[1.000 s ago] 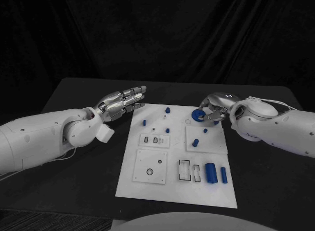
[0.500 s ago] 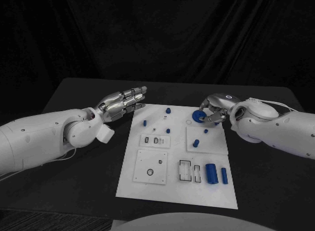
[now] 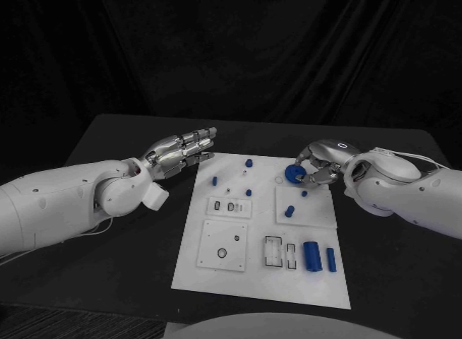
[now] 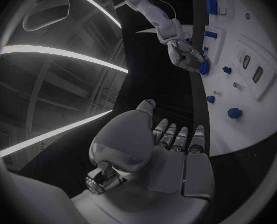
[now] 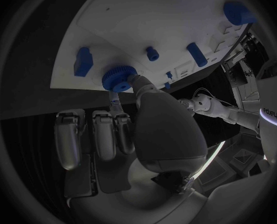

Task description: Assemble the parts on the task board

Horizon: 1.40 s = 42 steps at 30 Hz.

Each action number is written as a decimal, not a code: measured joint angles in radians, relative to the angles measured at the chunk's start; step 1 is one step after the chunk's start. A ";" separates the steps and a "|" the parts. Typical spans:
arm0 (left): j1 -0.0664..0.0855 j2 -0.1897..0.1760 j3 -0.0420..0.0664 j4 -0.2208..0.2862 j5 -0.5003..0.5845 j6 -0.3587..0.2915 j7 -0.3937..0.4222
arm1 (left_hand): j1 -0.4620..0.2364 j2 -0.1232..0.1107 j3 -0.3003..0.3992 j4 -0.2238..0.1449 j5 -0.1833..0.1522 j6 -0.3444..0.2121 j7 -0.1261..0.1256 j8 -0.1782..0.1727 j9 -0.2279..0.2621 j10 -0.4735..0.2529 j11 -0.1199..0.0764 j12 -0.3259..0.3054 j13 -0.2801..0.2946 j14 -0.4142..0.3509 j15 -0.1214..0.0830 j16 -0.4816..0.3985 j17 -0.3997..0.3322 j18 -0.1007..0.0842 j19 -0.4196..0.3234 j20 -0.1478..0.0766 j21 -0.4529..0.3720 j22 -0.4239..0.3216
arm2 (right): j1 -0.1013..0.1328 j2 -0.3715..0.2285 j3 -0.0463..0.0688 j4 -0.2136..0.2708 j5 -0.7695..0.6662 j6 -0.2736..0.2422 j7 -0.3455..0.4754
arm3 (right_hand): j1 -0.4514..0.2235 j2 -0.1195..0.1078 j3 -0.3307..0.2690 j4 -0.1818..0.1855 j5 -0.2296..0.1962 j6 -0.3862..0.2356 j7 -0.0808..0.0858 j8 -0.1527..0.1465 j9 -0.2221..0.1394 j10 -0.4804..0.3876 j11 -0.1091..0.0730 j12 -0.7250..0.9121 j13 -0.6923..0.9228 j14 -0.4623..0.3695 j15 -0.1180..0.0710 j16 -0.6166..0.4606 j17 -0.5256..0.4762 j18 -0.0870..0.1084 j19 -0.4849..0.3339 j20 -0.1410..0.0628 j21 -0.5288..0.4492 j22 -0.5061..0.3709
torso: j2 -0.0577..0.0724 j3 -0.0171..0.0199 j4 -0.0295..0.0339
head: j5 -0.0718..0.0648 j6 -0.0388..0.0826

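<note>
Blue gear (image 3: pixel 293 173) in right hand (image 3: pixel 320 168)

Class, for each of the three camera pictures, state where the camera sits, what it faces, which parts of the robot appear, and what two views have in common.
Head view: on the robot's head, looking down at the white board on the black table; both arms enter, left hand raised, right hand at a blue gear.
Left wrist view: behind the left hand, facing across the board.
Right wrist view: behind the right hand, facing the board's edge.
Shared: both wrist views show the gear at the right hand's fingers.
</note>
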 measured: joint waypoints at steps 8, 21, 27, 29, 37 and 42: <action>0.000 0.000 0.000 -0.001 0.000 0.000 0.000 | 0.000 0.000 0.000 0.000 0.000 0.000 0.000 0.000 0.000 0.000 0.000 0.000 0.000 0.000 0.000 0.000 0.000 0.000 0.000 0.000 0.000 0.000 | 0.031 -0.008 0.001 0.053 0.000 0.003 -0.002 | -0.020 0.001 0.008 0.008 0.001 0.000 0.000 0.000 0.000 0.000 0.000 0.000 0.000 0.000 0.000 0.000 0.000 0.000 0.000 0.000 0.000 0.000 | 0.000 -0.0008 -0.0008 | 0.001 0.002; 0.000 0.009 0.000 -0.007 0.000 0.000 0.000 | 0.000 0.000 0.007 -0.001 0.000 0.007 0.007 0.004 0.001 0.004 0.004 0.004 0.001 0.004 0.004 0.000 0.000 0.000 0.004 0.004 0.000 0.001 | 0.038 0.110 0.001 0.012 0.000 0.037 -0.004 | -0.036 -0.004 0.016 0.017 0.015 0.003 0.003 0.000 0.000 -0.004 0.004 0.000 0.001 0.000 0.000 0.000 0.000 0.000 0.000 0.000 0.000 0.001 | 0.001 0.0001 0.0003 | -0.013 0.008; 0.000 0.016 0.000 -0.008 0.000 0.000 0.001 | 0.000 0.000 0.007 -0.001 0.000 0.007 0.007 0.004 0.001 0.004 0.004 0.004 0.001 0.004 0.004 0.000 0.000 0.000 0.003 0.004 0.000 0.001 | 0.038 0.176 0.001 -0.036 0.000 0.055 -0.002 | -0.043 -0.012 0.019 0.020 0.020 0.004 0.004 0.000 0.000 -0.001 0.007 0.000 0.001 0.000 0.000 0.000 0.000 0.000 0.000 0.000 0.000 0.001 | 0.002 0.0007 0.0026 | -0.014 0.011; 0.000 0.016 0.000 -0.008 0.000 0.000 0.001 | -0.003 -0.003 0.007 -0.001 0.000 0.003 0.003 0.004 0.001 0.004 0.004 0.004 0.001 0.004 0.004 0.000 0.000 0.000 0.000 0.007 0.000 0.001 | 0.038 0.201 0.001 -0.054 0.000 0.061 -0.002 | -0.043 -0.012 0.019 0.020 0.020 0.005 0.005 0.000 0.000 0.000 0.007 0.000 0.001 0.000 0.000 0.000 0.000 0.000 0.000 0.000 0.000 0.001 | 0.002 0.0007 0.0045 | -0.014 0.011; 0.000 0.020 0.000 -0.008 0.000 -0.001 0.002 | -0.004 -0.004 0.007 -0.001 0.000 0.003 0.003 0.004 0.001 0.004 0.004 0.004 0.001 0.004 0.004 0.000 0.000 0.000 0.000 0.007 0.000 0.001 | 0.037 0.257 0.001 -0.100 0.000 0.079 0.001 | -0.043 -0.012 0.021 0.022 0.027 0.007 0.007 0.000 0.000 0.000 0.007 0.000 0.001 0.000 0.000 0.000 0.000 0.000 0.000 0.000 0.000 0.000 | 0.004 0.0007 0.0095 | -0.011 0.007; 0.000 0.021 0.000 -0.009 0.000 -0.001 0.002 | -0.004 -0.004 0.007 -0.001 0.000 0.003 0.003 0.004 0.001 0.004 0.004 0.004 0.000 0.001 0.006 0.000 0.000 0.000 0.000 0.007 0.000 0.000 | 0.035 0.277 0.001 -0.122 0.000 0.083 0.003 | -0.043 -0.012 0.022 0.022 0.027 0.007 0.007 -0.005 0.000 0.000 0.007 0.000 0.000 -0.003 0.003 0.000 0.000 0.000 0.000 0.000 0.000 0.000 | 0.004 0.0008 0.0122 | -0.009 0.004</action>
